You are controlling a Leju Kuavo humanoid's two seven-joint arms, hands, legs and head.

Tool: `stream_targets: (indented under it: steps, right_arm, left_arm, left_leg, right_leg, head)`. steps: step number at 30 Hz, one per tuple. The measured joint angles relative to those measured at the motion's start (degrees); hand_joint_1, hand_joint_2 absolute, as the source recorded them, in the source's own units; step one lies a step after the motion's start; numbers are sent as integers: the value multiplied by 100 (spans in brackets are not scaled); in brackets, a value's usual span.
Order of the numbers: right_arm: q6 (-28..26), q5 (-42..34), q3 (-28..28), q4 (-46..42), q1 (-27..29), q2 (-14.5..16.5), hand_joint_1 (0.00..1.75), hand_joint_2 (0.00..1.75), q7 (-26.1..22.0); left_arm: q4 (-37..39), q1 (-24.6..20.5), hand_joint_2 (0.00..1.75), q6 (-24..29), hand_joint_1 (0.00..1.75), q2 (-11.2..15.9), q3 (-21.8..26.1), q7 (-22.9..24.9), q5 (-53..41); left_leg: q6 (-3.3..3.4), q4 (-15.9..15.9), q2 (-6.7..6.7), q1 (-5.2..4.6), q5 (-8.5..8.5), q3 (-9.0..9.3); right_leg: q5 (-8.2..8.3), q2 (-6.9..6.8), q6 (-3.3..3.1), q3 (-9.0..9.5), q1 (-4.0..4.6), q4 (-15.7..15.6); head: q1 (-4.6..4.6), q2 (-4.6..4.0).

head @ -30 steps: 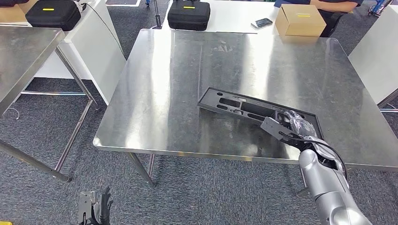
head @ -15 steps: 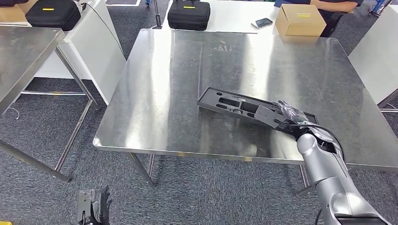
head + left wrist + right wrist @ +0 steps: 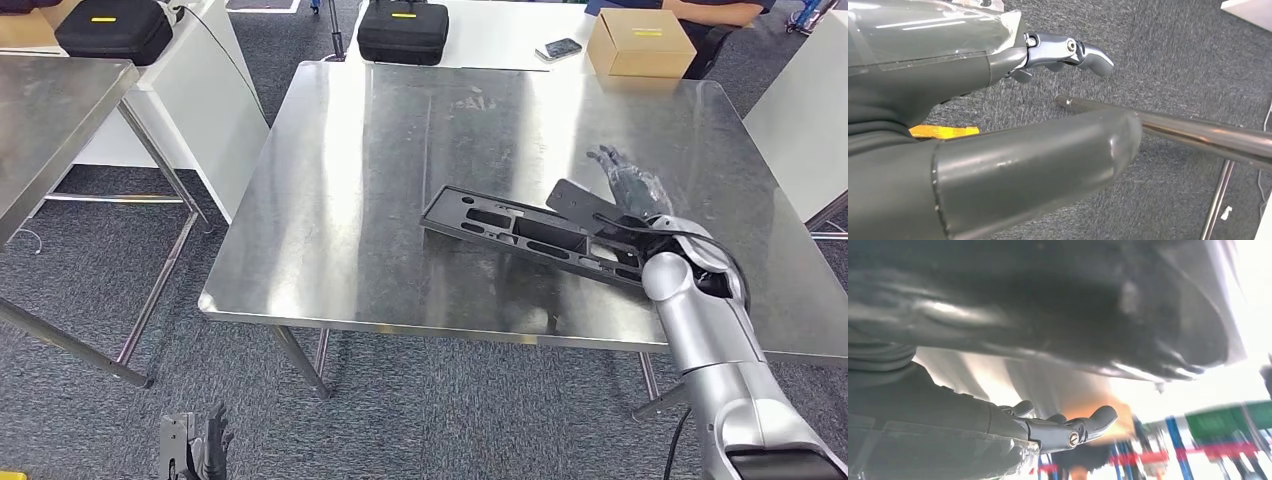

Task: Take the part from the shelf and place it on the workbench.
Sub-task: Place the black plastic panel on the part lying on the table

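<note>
The right arm (image 3: pixel 690 320) hides the part's (image 3: pixel 520 232) near end.

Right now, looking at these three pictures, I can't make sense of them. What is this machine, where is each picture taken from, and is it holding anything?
It is a humanoid robot with two silver arms ending in hands. The wide picture comes from a camera high on its body, looking down at a steel workbench. On it lies a long black plastic part with cut-out pockets. The right hand is raised by the part's near end with its fingers spread, holding nothing. The left hand hangs down by the floor, also holding nothing. The other two pictures come from cameras at each wrist, so they are turned and very close. Behind the workbench sit a cardboard box, a phone and a black case.
</note>
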Motion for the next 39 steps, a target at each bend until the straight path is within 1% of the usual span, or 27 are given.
stream_targets:
  steps: [3,6,8,10,12,14,15,17,19,20,22,24,26,27,28,29,30,31,32,33,34,35,36,37,38,39]
  right_arm:
    - [-12,-55,-7,-408,-34,-67,0,0,2]
    - [-41,-67,-8,-607,-38,-98,0,0,-8]
    - [-228,-178,-32,-801,-15,-109,0,0,-87]
    - [-746,-497,-153,-1244,104,-104,0,0,-275]
    - [-1516,-909,-383,-1949,337,-84,0,0,-514]
    - [-2296,-1288,-658,-2764,769,-62,0,0,-835]
    - [-2661,-1494,-796,-3197,1100,-46,0,0,-1072]
    - [-3338,-1998,-1055,-4049,1961,33,0,0,-1762]
    - [-3810,-2473,-1226,-4676,2851,171,0,0,-2471]
    - [-3969,-2691,-1276,-4926,3246,253,0,0,-2764]
    - [-4143,-3081,-1319,-5315,3914,413,0,0,-3155]
    - [-4197,-3415,-1324,-5571,4430,545,0,0,-3336]
    - [-4205,-3669,-1323,-5722,4746,627,0,0,-3422]
    - [-4196,-3779,-1324,-5775,4864,647,0,0,-3445]
    - [-4179,-3885,-1326,-5813,4969,662,0,0,-3452]
    - [-4152,-3992,-1332,-5839,5066,675,0,0,-3452]
    - [-4122,-4092,-1341,-5851,5152,687,0,0,-3447]
    - [-4096,-4175,-1352,-5855,5223,698,0,0,-3443]
    - [-4075,-4229,-1366,-5855,5287,709,0,0,-3441]
    - [-4063,-4259,-1378,-5855,5342,720,0,0,-3440]
    - [-4056,-4274,-1387,-5855,5384,731,0,0,-3440]
    - [-4051,-4286,-1398,-5855,5415,743,0,0,-3440]
    - [-4046,-4299,-1407,-5855,5433,752,0,0,-3439]
    - [-4035,-4321,-1415,-5856,5441,761,0,0,-3435]
    - [-4018,-4350,-1422,-5857,5456,772,0,0,-3426]
    - [-4000,-4386,-1428,-5860,5477,784,0,0,-3416]
  left_arm:
    - [-25,32,0,-1,0,-2,36,-22,-1]
    - [-34,41,0,-1,0,-8,74,-25,-1]
    - [-55,55,0,0,0,-16,112,-27,-3]
    - [-109,90,0,2,0,-40,171,-31,-9]
    - [-195,159,0,-12,0,-80,260,-48,-16]
    - [-331,263,0,-45,0,-130,360,-101,-28]
    - [-433,328,0,-59,0,-160,418,-126,-32]
    - [-734,493,0,-88,0,-245,575,-114,-21]
    - [-1104,687,0,-151,0,-350,782,8,-3]
    - [-1308,781,0,-204,0,-412,910,110,-1]
    - [-1696,944,0,-323,0,-538,1174,314,-11]
    - [-2006,1062,0,-446,0,-659,1422,468,-18]
    - [-2223,1134,0,-558,0,-761,1641,556,-24]
    - [-2310,1157,0,-602,0,-817,1740,579,-37]
    - [-2391,1173,0,-632,0,-874,1836,599,-62]
    - [-2467,1183,0,-652,0,-932,1935,624,-98]
    - [-2535,1195,0,-667,0,-993,2037,650,-137]
    - [-2591,1210,0,-679,0,-1041,2133,674,-170]
    - [-2637,1229,0,-689,0,-1090,2224,693,-200]
    - [-2669,1247,0,-697,0,-1134,2296,701,-219]
    - [-2696,1260,0,-702,0,-1174,2357,703,-232]
    - [-2721,1268,0,-705,0,-1211,2413,705,-245]
    - [-2740,1269,0,-705,0,-1238,2457,713,-259]
    - [-2766,1269,0,-705,0,-1262,2508,726,-278]
    - [-2791,1268,0,-705,0,-1284,2557,746,-305]
    - [-2818,1266,0,-705,0,-1303,2619,772,-333]
  left_leg:
    - [0,0,1,1,0,0]
    - [0,0,1,0,0,1]
    - [0,0,0,0,0,1]
    - [0,1,-7,0,0,1]
    - [0,1,-17,1,-1,1]
    - [-3,1,-29,7,-9,5]
    - [-5,1,-36,10,-16,7]
    - [-6,0,-50,12,-34,13]
    - [-9,0,-53,10,-51,15]
    - [-5,4,-50,4,-66,15]
    - [17,15,-35,-5,-99,22]
    - [45,23,-27,-15,-122,32]
    - [73,11,-27,-26,-105,46]
    - [95,-21,-20,-13,-77,68]
    - [119,-55,-15,3,-47,92]
    - [140,-89,-9,24,-24,112]
    - [154,-110,-2,40,-7,123]
    - [160,-111,1,41,-2,116]
    - [160,-110,5,42,4,105]
    - [155,-109,7,43,11,95]
    - [144,-108,8,49,21,85]
    - [126,-105,6,61,33,79]
    - [102,-98,2,77,45,72]
    - [69,-82,-1,83,53,59]
    - [32,-65,-9,85,61,45]
    - [-6,-39,-19,79,65,32]
  right_leg:
    - [0,0,0,0,0,0]
    - [0,0,0,0,0,0]
    - [0,0,0,0,0,0]
    - [0,-5,0,0,-1,0]
    - [-6,-13,2,-1,-1,-1]
    - [-18,-23,5,6,3,-5]
    - [-28,-30,10,14,5,-7]
    - [-44,-41,9,27,9,-10]
    - [-54,-41,10,31,9,-11]
    - [-58,-36,12,31,2,-15]
    - [-66,-28,28,38,-18,-23]
    - [-75,-26,41,51,-39,-29]
    - [-64,-26,65,66,-48,-36]
    - [-76,-24,76,67,-51,-26]
    - [-127,-21,77,51,-51,33]
    - [-244,-15,59,-14,-50,201]
    - [-417,-7,33,-139,-54,496]
    - [-612,-1,7,-305,-54,891]
    - [-781,3,-1,-476,-55,1300]
    - [-876,4,17,-583,-57,1583]
    - [-877,4,58,-581,-63,1650]
    - [-784,3,122,-444,-75,1452]
    - [-644,3,192,-198,-94,1045]
    - [-518,1,245,70,-115,590]
    - [-398,16,261,277,-113,260]
    - [-348,33,236,378,-110,64]
  head:
    - [0,0]
    - [1,0]
    - [0,0]
    - [-1,0]
    - [-2,0]
    - [1,0]
    - [1,0]
    - [3,0]
    - [1,0]
    - [-2,0]
    - [-3,0]
    - [-1,0]
    - [-3,0]
    - [-4,0]
    - [-1,0]
    - [6,0]
    - [14,0]
    - [19,0]
    - [24,0]
    - [23,0]
    - [23,0]
    - [24,0]
    - [25,0]
    - [27,0]
    - [26,0]
    - [27,0]
